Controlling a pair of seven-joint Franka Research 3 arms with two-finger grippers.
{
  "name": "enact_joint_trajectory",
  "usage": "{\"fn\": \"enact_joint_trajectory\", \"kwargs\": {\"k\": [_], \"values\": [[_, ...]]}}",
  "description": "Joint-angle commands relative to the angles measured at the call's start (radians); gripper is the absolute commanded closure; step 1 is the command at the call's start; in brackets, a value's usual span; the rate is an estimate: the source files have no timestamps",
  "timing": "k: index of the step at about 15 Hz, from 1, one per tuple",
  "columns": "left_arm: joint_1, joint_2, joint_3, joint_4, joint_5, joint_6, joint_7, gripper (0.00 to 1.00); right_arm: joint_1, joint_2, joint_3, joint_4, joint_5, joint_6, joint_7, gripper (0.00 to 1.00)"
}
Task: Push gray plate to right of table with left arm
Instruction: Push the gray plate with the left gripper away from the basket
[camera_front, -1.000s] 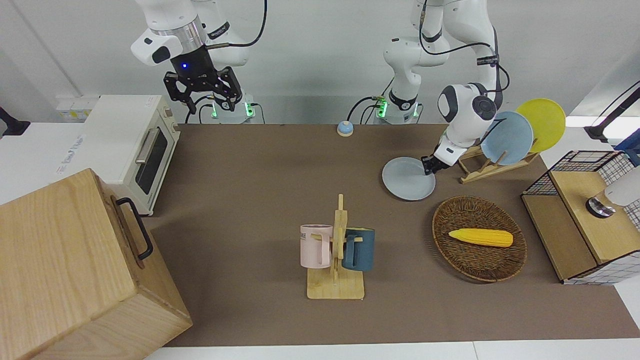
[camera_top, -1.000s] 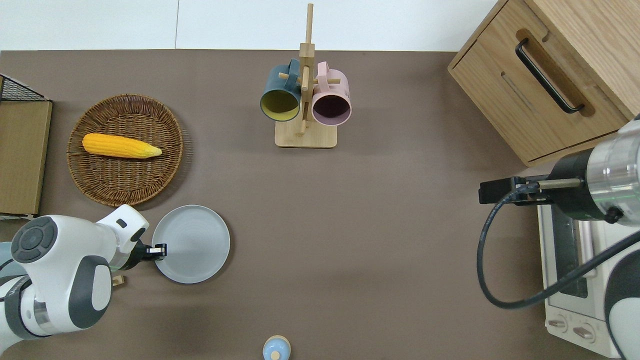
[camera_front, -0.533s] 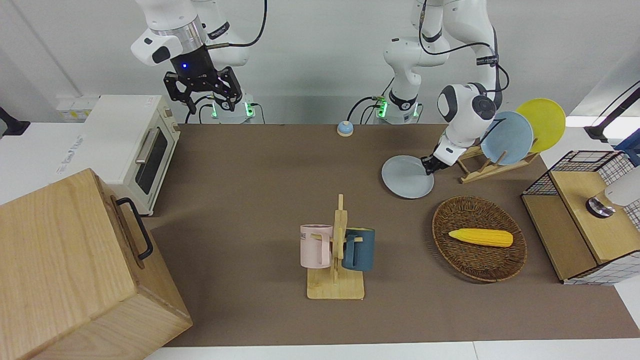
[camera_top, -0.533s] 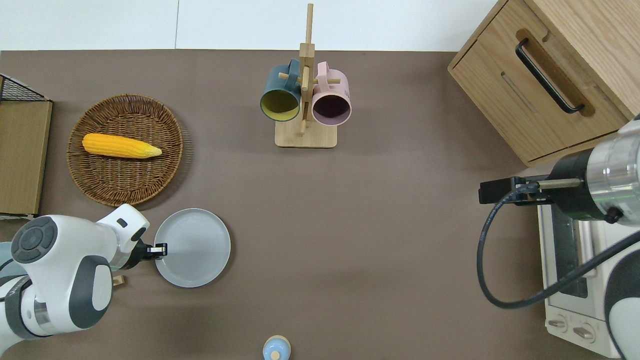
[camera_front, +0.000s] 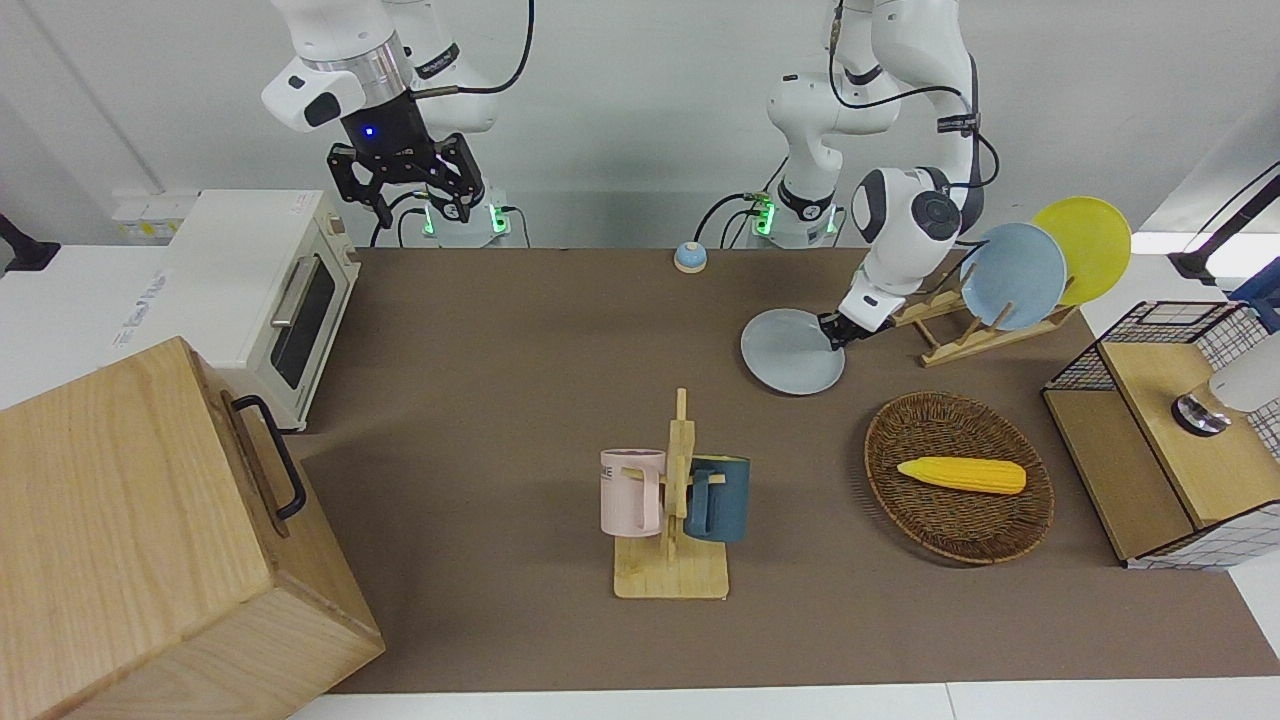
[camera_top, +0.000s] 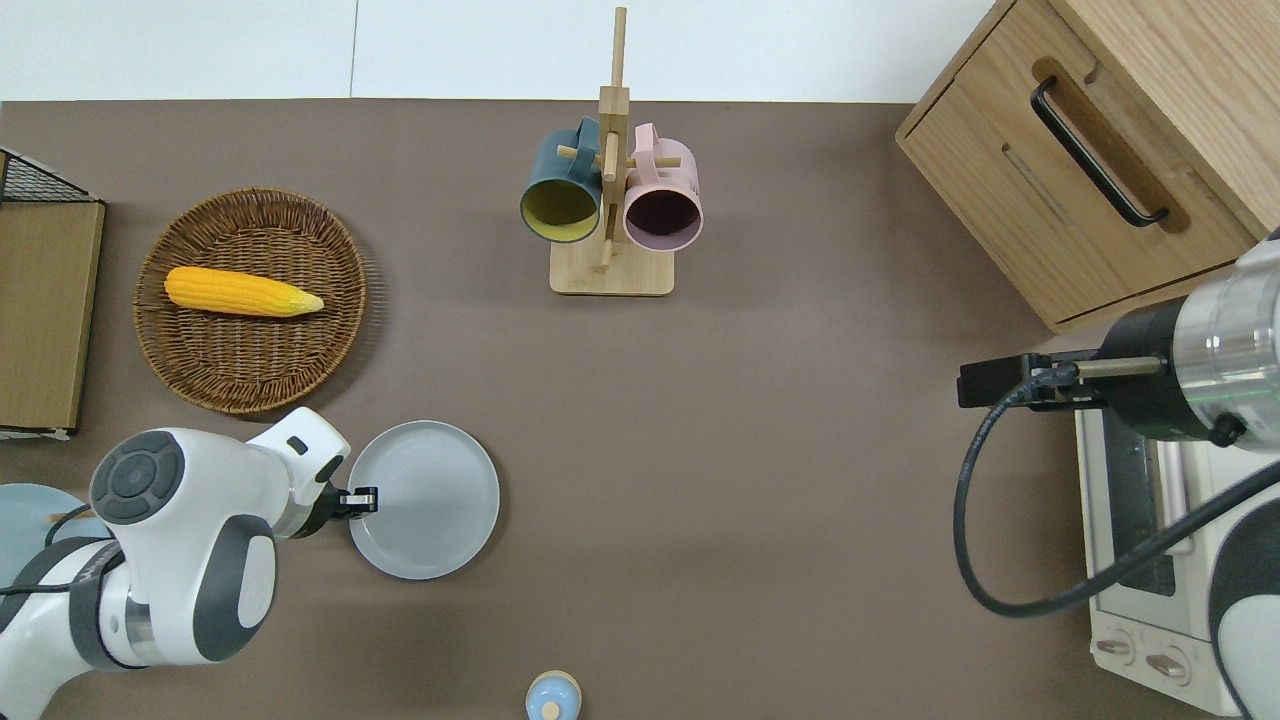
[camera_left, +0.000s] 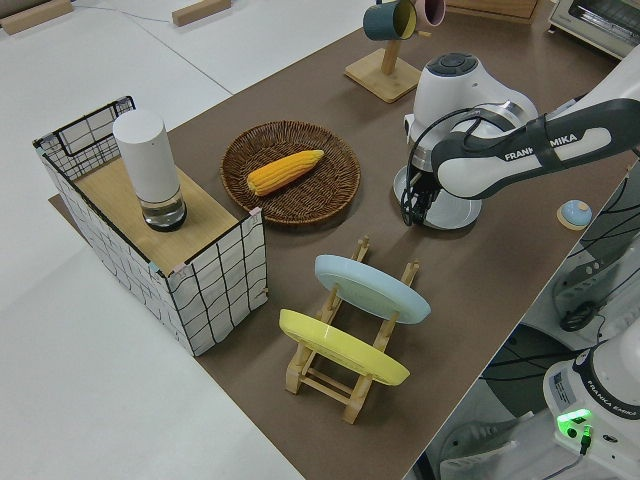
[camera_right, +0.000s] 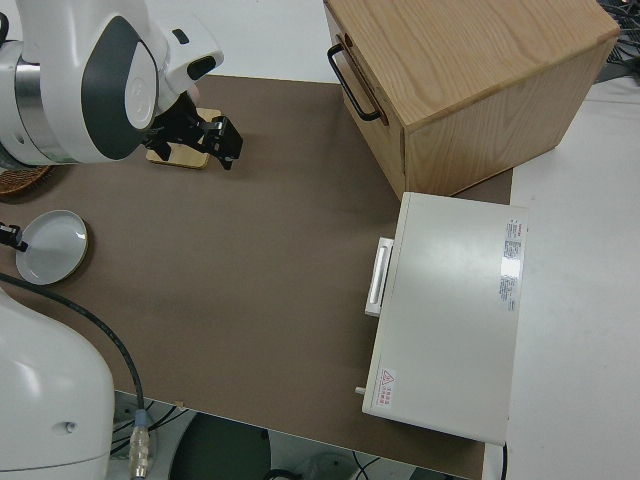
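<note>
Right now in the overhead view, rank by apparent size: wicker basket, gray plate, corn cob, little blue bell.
1. Wicker basket, clearly the widest.
2. Gray plate, with the left gripper at its rim.
3. Corn cob, lying in the basket.
4. Blue bell, smallest, though the frame edge cuts it off.

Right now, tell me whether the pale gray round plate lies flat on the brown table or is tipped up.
Flat. The pale gray round plate rests level on the brown table, its whole rim down; the left claw sits at its edge.
</note>
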Motion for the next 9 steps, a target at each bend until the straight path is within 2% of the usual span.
{"fn": "enact_joint_trajectory", "kwargs": {"k": [1, 9], "values": [[-0.107, 0.02, 0.004, -0.01, -0.013, 0.025, -0.124, 1.0, -0.006, 0.006, 0.004, 0.014, 0.016, -0.007, 0.002, 0.005], [-0.251, 0.029, 0.001, 0.012, -0.074, 0.038, -0.218, 1.0, -0.006, 0.006, 0.004, 0.014, 0.016, -0.007, 0.002, 0.005]]}}
